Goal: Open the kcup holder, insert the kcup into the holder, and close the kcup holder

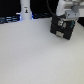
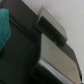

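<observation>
The gripper is far back over the white table, toward the exterior view's right; no holder can be seen on the table. The arm comes down from above it, and the black box there is the gripper's own dark body, over bare table. In that view the picture is too blurred to show whether the jaws are apart or together, or whether anything is between them.

On the exterior view's left, well apart from the gripper, a tall white bottle-like object stands upright at the far edge of the table.

The wrist view shows what the exterior view does not: the gripper's own dark body and greyish metal fingers close up, set against the light table. A teal-green shape fills one edge of that picture, very near the camera; whether it is the kcup's top cannot be told. Both fingers can be made out there.
</observation>
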Robot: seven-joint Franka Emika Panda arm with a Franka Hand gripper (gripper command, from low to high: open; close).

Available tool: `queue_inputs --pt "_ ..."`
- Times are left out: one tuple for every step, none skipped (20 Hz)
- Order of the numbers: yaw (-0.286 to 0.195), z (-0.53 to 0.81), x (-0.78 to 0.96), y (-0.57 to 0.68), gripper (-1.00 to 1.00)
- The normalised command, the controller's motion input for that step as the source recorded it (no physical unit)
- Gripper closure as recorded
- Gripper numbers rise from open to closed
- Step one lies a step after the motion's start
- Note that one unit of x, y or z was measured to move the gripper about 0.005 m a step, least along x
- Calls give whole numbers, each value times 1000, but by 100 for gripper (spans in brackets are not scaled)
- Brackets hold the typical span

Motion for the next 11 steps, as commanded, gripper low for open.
queue_inputs --pt "6 769 -16 188 -100" --pt "13 476 -180 300 -100" --pt "-53 236 -36 8 -100" --pt "-11 974 131 125 -100" --pt "-19 995 153 142 -100" --pt "-28 934 75 236 -100" --pt "-30 465 167 64 -100" --pt "-54 240 152 16 -100" --pt "0 12 12 -5 -100" --pt "-1 9 16 1 -100" --pt "0 7 19 3 -100"
